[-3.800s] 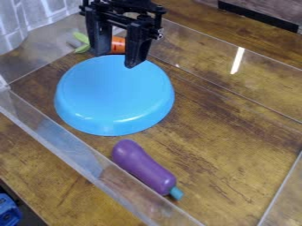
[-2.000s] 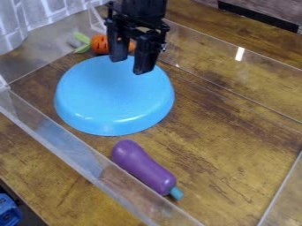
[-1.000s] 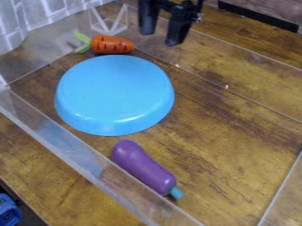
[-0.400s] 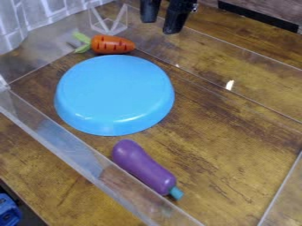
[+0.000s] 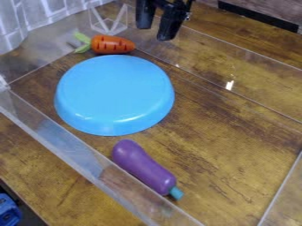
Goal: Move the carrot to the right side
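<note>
Blue plate (image 5: 115, 95) blocks the way between carrot (image 5: 112, 44) and eggplant (image 5: 144, 167).

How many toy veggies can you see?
2: the orange carrot behind the blue plate, near the gripper, and the purple eggplant in front of the plate. More may be out of sight.

A round blue plate (image 5: 115, 95) is set on the brown wooden table (image 5: 218, 132). Near its lower edge in the view, a purple eggplant (image 5: 143, 167) is laid at a slant, its teal stem pointed toward the lower right. The table is bordered by transparent walls (image 5: 88, 163), and a blue object (image 5: 9, 210) is partly seen at the lower left corner.
</note>
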You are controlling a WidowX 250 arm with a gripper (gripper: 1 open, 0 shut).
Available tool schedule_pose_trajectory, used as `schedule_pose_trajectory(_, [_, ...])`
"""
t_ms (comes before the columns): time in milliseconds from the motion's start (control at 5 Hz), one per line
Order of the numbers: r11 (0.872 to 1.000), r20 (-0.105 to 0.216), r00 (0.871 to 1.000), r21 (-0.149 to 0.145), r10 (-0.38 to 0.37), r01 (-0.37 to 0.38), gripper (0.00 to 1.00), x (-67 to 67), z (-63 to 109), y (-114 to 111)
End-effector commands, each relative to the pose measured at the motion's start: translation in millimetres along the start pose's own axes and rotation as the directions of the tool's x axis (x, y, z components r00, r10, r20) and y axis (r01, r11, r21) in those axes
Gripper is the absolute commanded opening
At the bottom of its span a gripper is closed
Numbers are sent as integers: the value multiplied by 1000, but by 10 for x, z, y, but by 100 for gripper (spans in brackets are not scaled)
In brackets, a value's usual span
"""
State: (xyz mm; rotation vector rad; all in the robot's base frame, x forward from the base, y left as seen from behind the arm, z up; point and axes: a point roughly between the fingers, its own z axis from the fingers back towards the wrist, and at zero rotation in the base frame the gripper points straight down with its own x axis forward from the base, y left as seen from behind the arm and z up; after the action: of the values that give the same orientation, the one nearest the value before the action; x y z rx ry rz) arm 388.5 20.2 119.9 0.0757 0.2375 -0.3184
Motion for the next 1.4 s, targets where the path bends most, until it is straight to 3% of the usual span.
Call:
schedule_pose_trajectory(0, [999,47,999,31,-20,18,100,1,184,216])
schedule_pose_trajectory(400, [995,-28,996,32,-90,91,100,-141,40,378])
schedule_pose_trajectory(800, [985,-69,984,27,-166,168,100,-63,-54,389])
schedule_pose_trajectory(1000, [964,-88,962,39,-258,262,100,-123,-107,414])
schedule_pose_trajectory(1200, [930,-105,929,60,-356,363,100,-175,-164,472])
